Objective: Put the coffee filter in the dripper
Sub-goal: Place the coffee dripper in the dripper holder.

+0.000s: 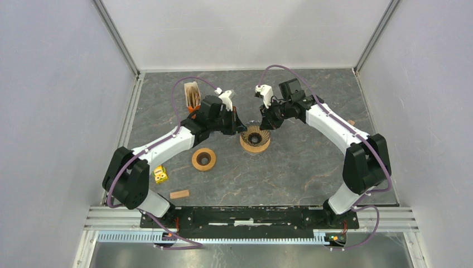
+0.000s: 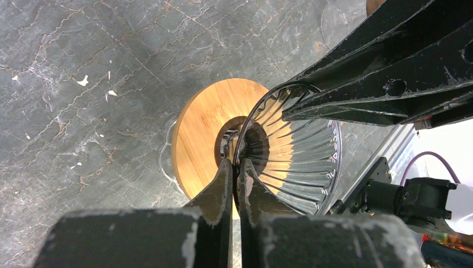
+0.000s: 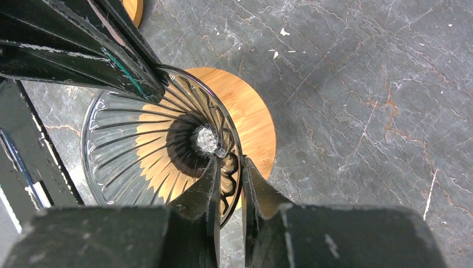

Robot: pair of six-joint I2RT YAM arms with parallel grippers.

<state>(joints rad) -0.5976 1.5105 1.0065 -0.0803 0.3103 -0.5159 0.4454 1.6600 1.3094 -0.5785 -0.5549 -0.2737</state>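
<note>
The dripper [image 1: 255, 138] is a ribbed clear glass cone on a round wooden base, standing mid-table. My left gripper [image 1: 241, 127] is shut on its glass rim [image 2: 245, 139], one finger inside the cone and one outside. My right gripper [image 1: 266, 124] pinches the opposite side of the rim [image 3: 239, 145] in the same way, with a narrow gap between its fingers. The left gripper [image 2: 235, 164] and right gripper [image 3: 230, 162] show in their wrist views. The cone holds no filter. Brown coffee filters [image 1: 192, 95] stand in a holder at the back left.
A wooden ring [image 1: 204, 159] lies left of the dripper. A small yellow toy [image 1: 160, 175] and a wooden block [image 1: 179, 194] lie near the left arm's base. Grey walls enclose the table.
</note>
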